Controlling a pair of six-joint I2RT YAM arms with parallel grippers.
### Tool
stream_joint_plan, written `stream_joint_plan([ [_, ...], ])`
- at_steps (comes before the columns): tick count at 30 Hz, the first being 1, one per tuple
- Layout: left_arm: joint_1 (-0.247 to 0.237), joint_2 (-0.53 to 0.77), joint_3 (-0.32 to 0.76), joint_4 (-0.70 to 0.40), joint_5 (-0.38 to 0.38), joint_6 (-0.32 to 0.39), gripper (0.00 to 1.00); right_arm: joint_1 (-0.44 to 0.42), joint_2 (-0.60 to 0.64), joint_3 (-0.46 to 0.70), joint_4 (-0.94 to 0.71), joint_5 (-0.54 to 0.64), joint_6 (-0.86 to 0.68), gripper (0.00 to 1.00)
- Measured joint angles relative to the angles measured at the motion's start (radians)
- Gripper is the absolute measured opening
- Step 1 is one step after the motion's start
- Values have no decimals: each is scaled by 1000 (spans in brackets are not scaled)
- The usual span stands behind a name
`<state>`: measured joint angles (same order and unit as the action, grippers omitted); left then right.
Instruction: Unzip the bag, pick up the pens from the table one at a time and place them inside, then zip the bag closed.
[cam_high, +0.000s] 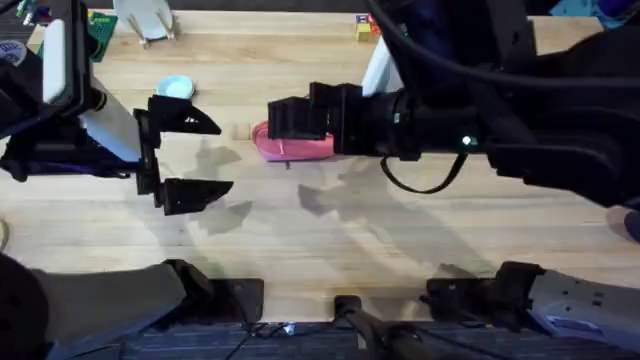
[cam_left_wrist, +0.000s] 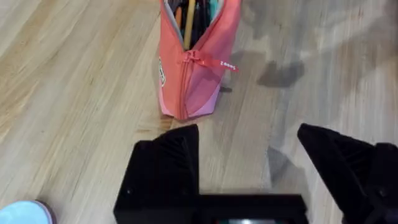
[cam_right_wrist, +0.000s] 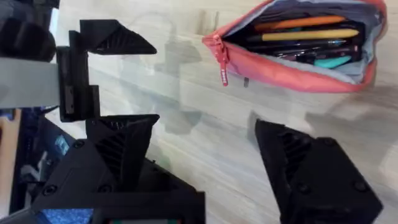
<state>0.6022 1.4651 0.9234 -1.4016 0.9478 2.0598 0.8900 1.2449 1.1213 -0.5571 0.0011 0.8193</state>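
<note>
The bag (cam_high: 292, 145) lies on the surface (cam_high: 400, 240), between the two claws. The left claw (cam_high: 195, 155) sits just to the bag's left, apart from it, its two fingers spread wide and pointing toward the bag's zipper end. The right claw (cam_high: 300, 120) hangs over the bag's right part, its fingers also spread, covering much of it from above. Inside the gaping bag lie the pens (cam_right_wrist: 308, 30), side by side along its length. A small round dish (cam_high: 175, 88) rests on the surface behind the left claw.
</note>
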Motion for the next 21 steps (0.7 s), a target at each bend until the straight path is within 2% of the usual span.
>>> stream_joint_plan([
  [21, 0, 0, 0, 0, 0, 0, 993, 0, 28, 0, 10, 7, 27, 998],
])
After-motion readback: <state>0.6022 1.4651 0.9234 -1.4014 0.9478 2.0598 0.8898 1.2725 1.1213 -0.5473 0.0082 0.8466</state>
